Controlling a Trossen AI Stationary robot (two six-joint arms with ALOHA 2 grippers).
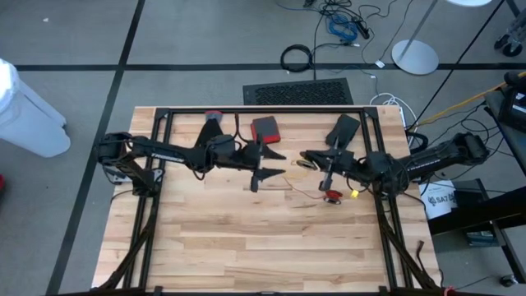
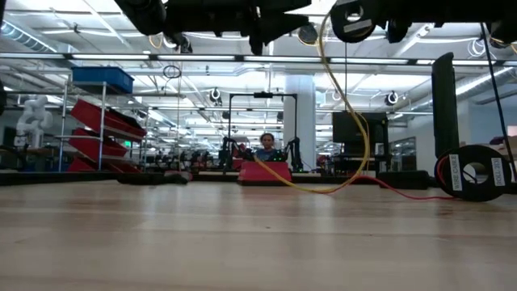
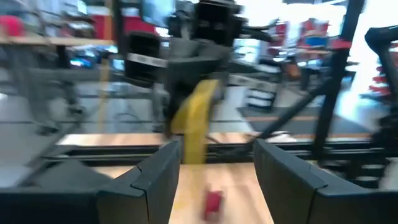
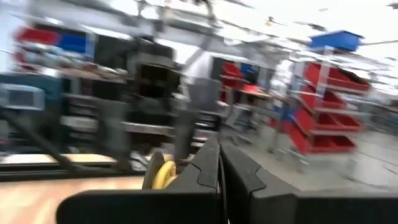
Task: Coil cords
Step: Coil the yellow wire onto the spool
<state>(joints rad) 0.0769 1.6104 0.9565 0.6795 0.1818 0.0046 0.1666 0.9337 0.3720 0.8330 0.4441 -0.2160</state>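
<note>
Only partly legible text: "SAT…" on a white box or bag at the right edge of the high view, beside the tabletop. White labels on the black spool, right side of the low view, too small to read.

The yellow cord hangs from above in a long curve, its lowest loop resting on the tabletop near the far edge, right of the middle. From overhead only a short yellow stretch shows there, toward the right edge. A small red-tipped piece lies on the wood just beside it. A thin red strand trails along the wood toward the right.
</note>
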